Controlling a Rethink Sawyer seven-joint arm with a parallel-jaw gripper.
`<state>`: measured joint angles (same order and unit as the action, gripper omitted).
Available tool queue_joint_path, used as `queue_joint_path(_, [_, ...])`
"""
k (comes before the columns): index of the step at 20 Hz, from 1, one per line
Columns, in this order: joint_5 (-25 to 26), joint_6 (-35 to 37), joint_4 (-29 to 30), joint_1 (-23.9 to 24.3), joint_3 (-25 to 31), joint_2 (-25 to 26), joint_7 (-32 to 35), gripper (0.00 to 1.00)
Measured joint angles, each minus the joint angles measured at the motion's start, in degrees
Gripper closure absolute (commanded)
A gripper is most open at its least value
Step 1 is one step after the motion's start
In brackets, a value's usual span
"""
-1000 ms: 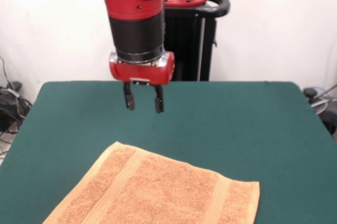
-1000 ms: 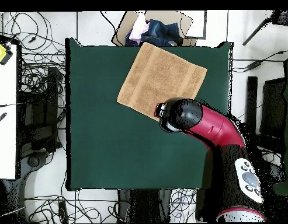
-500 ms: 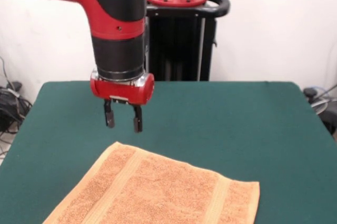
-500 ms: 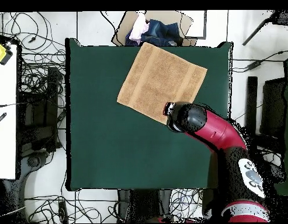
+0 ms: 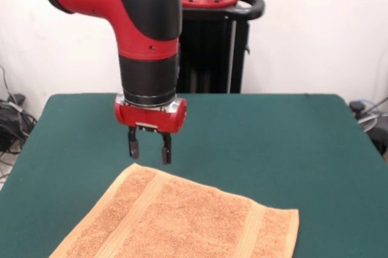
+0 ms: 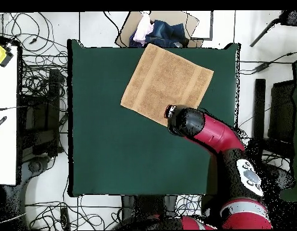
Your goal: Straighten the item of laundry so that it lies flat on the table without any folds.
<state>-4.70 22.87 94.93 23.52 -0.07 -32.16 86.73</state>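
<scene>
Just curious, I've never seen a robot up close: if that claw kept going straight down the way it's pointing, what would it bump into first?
Probably the towel's far corner; the open gripper hangs right over that edge, so possibly the table.

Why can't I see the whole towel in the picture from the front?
Front view: the towel runs off the bottom edge, so its near part is cut away. Overhead view: nearly all of it shows, flat on the table, with one corner under the arm.
</scene>
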Motion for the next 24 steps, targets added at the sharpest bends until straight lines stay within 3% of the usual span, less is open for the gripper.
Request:
queue_joint_path(8, [0.0, 0.0, 0.0, -2.3, -1.0, 1.8, 0.0, 0.0])
queue_joint_path(24, [-0.1, -0.1, -0.5, -1.5, -1.0, 5.2, 0.0, 0.0])
